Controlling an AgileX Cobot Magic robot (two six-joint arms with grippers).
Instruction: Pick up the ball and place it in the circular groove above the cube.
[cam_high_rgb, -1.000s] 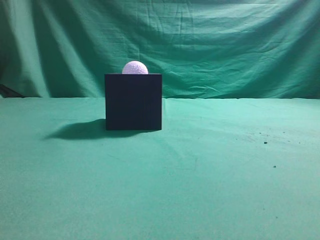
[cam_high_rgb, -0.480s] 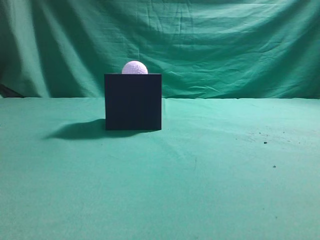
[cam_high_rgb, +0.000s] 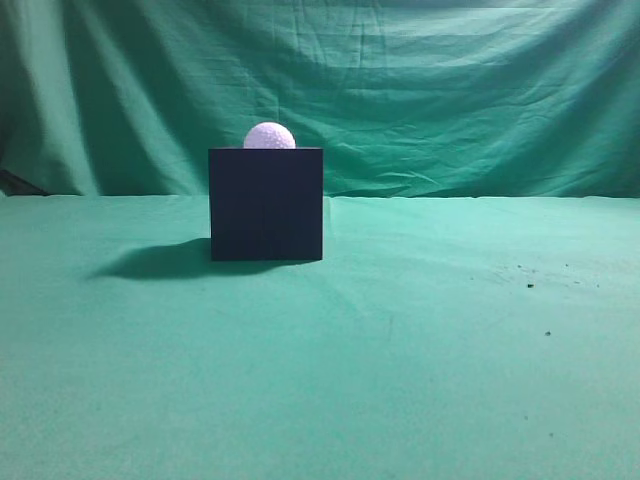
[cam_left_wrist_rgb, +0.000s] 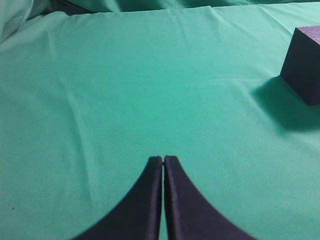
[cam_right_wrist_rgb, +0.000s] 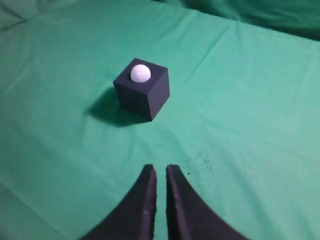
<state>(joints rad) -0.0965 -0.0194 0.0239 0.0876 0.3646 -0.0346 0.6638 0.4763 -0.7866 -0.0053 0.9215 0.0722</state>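
Note:
The white dimpled ball (cam_high_rgb: 270, 135) sits on top of the dark cube (cam_high_rgb: 266, 205), set into its upper face. In the right wrist view the ball (cam_right_wrist_rgb: 140, 73) rests in the middle of the top of the cube (cam_right_wrist_rgb: 152, 95). My right gripper (cam_right_wrist_rgb: 161, 168) is well back from the cube, empty, with its fingers nearly together and only a narrow slit between them. My left gripper (cam_left_wrist_rgb: 163, 159) is shut and empty over bare cloth. In the left wrist view, the cube (cam_left_wrist_rgb: 306, 70) is far off at the right edge. Neither gripper shows in the exterior view.
A green cloth (cam_high_rgb: 400, 350) covers the table and hangs as a backdrop behind it. Small dark specks (cam_high_rgb: 530, 285) lie on the cloth to the right of the cube. The cube casts a shadow to its left.

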